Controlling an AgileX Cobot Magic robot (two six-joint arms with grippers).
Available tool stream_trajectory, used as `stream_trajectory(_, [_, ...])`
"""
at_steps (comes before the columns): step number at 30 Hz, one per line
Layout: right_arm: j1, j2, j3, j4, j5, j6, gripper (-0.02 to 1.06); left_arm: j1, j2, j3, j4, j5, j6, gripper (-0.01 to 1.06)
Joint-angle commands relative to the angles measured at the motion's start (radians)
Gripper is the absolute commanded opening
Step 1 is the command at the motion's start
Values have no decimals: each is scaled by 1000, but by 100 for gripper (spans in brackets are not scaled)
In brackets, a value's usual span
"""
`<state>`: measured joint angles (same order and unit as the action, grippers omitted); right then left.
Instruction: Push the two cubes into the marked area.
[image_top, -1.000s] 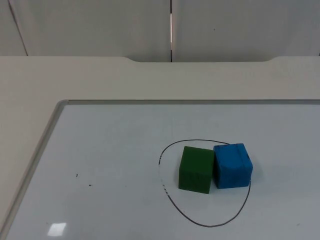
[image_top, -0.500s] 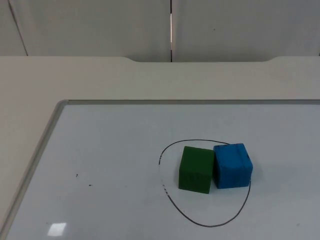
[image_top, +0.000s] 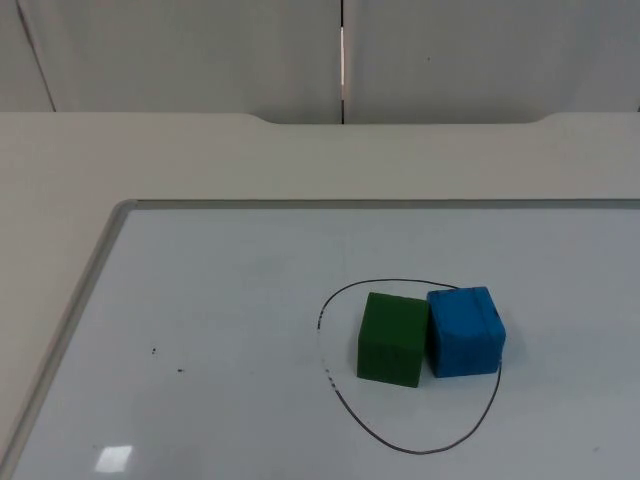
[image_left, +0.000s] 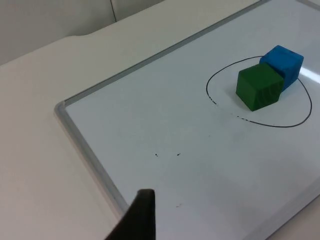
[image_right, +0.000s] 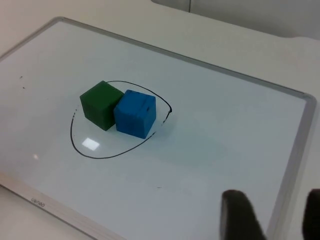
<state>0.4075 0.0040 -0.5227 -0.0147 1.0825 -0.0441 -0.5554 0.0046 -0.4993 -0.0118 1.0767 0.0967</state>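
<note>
Whiteboard (image_top: 200, 300): 2 touching cubes, green (image_top: 392, 338) and blue (image_top: 466, 331), inside drawn ring (image_top: 400, 447). Right gripper (image_right: 272, 212) apart, fingers spread. Left gripper (image_left: 137, 220): empty, opening unclear.

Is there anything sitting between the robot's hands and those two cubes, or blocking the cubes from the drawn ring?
Nothing visible does. Bare whiteboard lies between the right hand and the cubes, likewise on the left hand's side. The green cube sits inside the ring; the blue cube touches it, at the ring's edge.
</note>
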Motion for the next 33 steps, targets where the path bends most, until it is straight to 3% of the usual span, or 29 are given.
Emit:
stream_trajectory(1, [-1,-4,7,-1,-3,-6,42,-4,-5,5,4,0,0,105])
stream_trajectory(13, [-1,-4,7,-1,-3,-6,51,-4,-5,5,4,0,0,105])
stream_trajectory(15, [-1,-4,7,-1,-3,-6,66,-4,-5,5,4,0,0,105])
stream_trajectory(18, [-1,-4,7,-1,-3,-6,105,-4,-5,5,4,0,0,105])
stream_trajectory(33, [-1,-4,7,-1,-3,-6,105,-4,-5,5,4,0,0,105])
